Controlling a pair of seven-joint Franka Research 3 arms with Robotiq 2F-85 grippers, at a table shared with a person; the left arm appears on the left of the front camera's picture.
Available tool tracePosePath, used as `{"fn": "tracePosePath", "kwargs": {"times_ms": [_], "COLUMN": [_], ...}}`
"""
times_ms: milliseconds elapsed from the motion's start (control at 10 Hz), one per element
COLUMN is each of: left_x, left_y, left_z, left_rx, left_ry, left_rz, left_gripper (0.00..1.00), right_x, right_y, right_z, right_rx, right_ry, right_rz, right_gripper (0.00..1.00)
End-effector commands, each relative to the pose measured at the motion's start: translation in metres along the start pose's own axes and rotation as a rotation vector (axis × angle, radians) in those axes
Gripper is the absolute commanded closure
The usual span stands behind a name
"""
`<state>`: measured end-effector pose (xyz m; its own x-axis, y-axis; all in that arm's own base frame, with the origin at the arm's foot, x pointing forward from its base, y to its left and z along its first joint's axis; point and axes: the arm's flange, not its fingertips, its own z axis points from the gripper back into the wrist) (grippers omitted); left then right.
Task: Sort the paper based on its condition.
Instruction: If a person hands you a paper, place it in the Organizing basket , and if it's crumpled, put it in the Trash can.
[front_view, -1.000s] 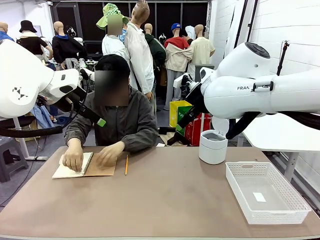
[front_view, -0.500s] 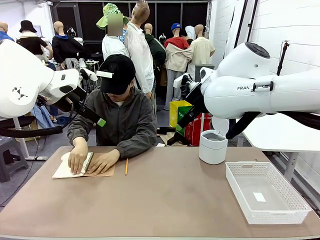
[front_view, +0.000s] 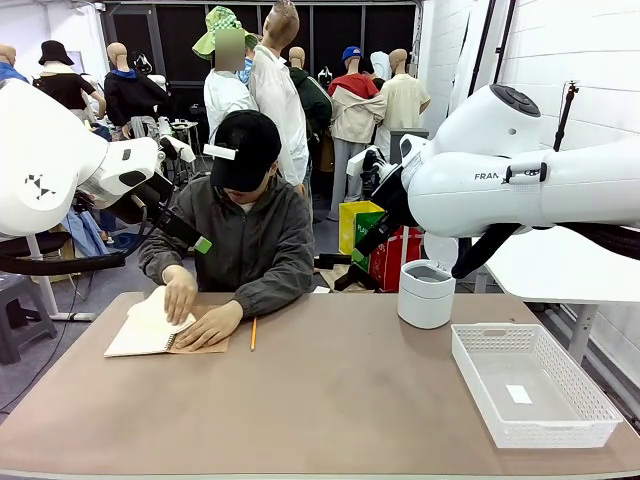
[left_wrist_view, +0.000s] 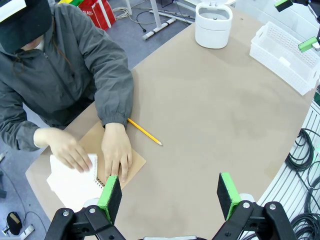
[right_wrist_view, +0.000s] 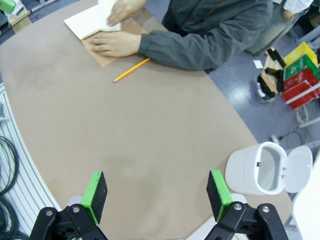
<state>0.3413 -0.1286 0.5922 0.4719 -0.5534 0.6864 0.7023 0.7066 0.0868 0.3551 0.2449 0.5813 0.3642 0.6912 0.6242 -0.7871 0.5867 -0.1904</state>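
At the table's far left lies a spiral notebook (front_view: 208, 344) with a brown cover. The person holds it down with one hand (front_view: 213, 325). Their other hand (front_view: 181, 295) lifts an off-white sheet of paper (front_view: 147, 310) up from it; I cannot tell whether the sheet is still bound. The same paper (left_wrist_view: 69, 179) shows in the left wrist view and again, as paper (right_wrist_view: 91, 22), in the right wrist view. My left gripper (left_wrist_view: 169, 189) hangs open high above the table's near side. My right gripper (right_wrist_view: 156, 191) is also open and high, with nothing between its fingers.
A yellow pencil (front_view: 252, 329) lies just right of the notebook. A white lidded bin (front_view: 426, 293) stands at the back right. A white mesh basket (front_view: 560, 415) at the right holds a tiny white slip (front_view: 518, 394). The table's middle (front_view: 330, 390) is bare brown surface.
The person's hand, flat on the page a second ago, has slid toward the spiral and curled the sheet upward. Both arms have stayed still.
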Motion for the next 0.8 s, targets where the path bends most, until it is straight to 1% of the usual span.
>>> {"fn": "tracePosePath", "kwargs": {"times_ms": [0,700], "left_x": [0.0007,0.0007], "left_y": [0.0019,0.0019], "left_z": [0.0010,0.0010], "left_rx": [-0.005,-0.005], "left_ry": [0.001,0.001], "left_rz": [0.003,0.003], "left_gripper": [0.00,0.00], "right_x": [0.0009,0.0009], "right_y": [-0.0002,-0.0002], "right_z": [0.0004,0.0004], "right_rx": [-0.009,-0.009], "right_ry": [0.009,0.009], "right_rz": [0.000,0.000], "right_gripper": [0.00,0.00]}}
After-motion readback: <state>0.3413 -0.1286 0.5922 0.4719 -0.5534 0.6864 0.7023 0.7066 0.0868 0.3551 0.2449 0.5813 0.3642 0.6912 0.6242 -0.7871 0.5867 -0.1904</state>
